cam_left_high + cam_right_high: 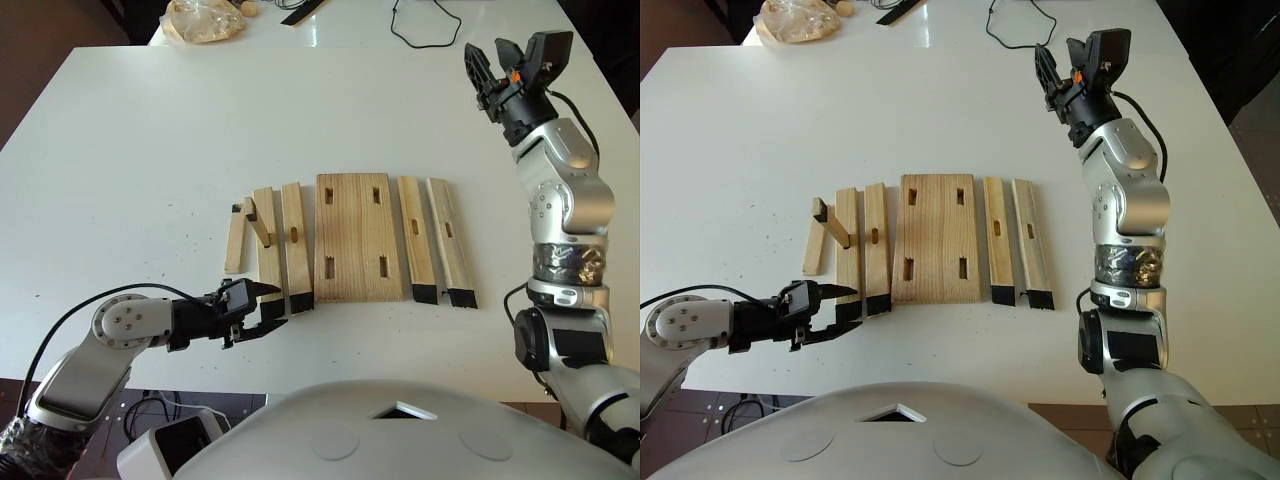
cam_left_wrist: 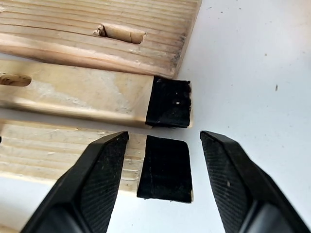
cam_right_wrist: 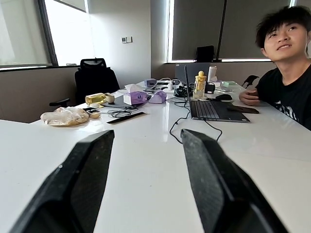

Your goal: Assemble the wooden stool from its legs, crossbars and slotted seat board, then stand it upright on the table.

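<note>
Hanging low, the left tool [image 1: 281, 305] sits spread around one leg [image 1: 267, 245].

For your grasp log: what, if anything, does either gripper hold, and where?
Nothing: left gripper open astride a pale wooden leg's black end; right gripper open, empty.

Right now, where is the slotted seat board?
In the head views the seat board lies flat at mid-table, between the left pair of legs and the right pair of legs, just ahead and right of the left hand.
</note>
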### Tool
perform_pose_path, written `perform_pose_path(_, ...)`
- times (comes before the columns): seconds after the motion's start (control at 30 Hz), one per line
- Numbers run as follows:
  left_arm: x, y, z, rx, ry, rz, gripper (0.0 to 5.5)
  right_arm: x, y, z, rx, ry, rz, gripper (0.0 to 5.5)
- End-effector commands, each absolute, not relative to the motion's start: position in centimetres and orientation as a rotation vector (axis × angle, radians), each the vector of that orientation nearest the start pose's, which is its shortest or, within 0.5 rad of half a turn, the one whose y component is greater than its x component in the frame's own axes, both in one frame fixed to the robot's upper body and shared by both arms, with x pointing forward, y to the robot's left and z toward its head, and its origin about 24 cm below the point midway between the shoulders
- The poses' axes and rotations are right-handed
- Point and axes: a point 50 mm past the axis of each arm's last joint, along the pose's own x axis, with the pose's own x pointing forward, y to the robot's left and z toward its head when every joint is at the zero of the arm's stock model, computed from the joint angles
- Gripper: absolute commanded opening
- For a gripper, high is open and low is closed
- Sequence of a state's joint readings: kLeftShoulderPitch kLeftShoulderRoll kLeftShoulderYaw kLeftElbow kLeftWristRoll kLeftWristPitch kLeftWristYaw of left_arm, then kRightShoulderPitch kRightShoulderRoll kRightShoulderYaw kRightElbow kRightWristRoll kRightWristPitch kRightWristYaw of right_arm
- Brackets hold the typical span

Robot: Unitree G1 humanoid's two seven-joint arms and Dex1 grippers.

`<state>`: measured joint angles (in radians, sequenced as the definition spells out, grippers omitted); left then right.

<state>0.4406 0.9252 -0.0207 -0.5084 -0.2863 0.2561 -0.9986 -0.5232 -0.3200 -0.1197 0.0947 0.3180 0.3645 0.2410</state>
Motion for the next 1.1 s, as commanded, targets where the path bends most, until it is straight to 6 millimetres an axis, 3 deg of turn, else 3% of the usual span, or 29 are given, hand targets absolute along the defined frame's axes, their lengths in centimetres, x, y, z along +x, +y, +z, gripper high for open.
perform_pose_path(0.03, 14.6, 22.2, 8.0, 0.451, 0.58, -1.173, 2.75, 32.7, -18.6, 14.0, -0.01, -0.047, 0.279, 2.53)
perform_pose_path(0.33, 14.4, 22.7, 9.8, 0.469, 0.585, -1.056, 2.75, 30.0, -19.6, 12.3, -0.031, 0.002, 0.279, 2.53)
perform_pose_path(0.47, 15.2, 22.3, 11.2, 0.323, 0.544, -0.838, 2.75, 28.8, -20.3, 12.1, -0.058, 0.015, 0.269, 2.53)
perform_pose_path(0.57, 15.6, 22.6, 10.8, 0.134, 0.587, -0.569, 2.75, 28.1, -20.6, 12.0, -0.068, 0.02, 0.259, 2.53)
perform_pose_path(0.67, 15.2, 21.6, 10.3, 0.004, 0.618, -0.447, 2.75, 28.0, -20.3, 11.9, -0.07, 0.029, 0.274, 2.53)
perform_pose_path(0.9, 14.0, 19.2, 10.0, -0.061, 0.675, -0.395, 2.75, 28.1, -19.8, 12.2, -0.089, 0.033, 0.325, 2.53)
perform_pose_path(1.03, 13.2, 19.0, 9.8, -0.036, 0.713, -0.363, 3.36, 28.0, -19.9, 12.2, -0.093, 0.036, 0.335, 2.53)
perform_pose_path(1.1, 12.8, 18.7, 9.7, -0.032, 0.731, -0.365, 3.36, 28.0, -19.9, 12.2, -0.093, 0.038, 0.338, 2.53)
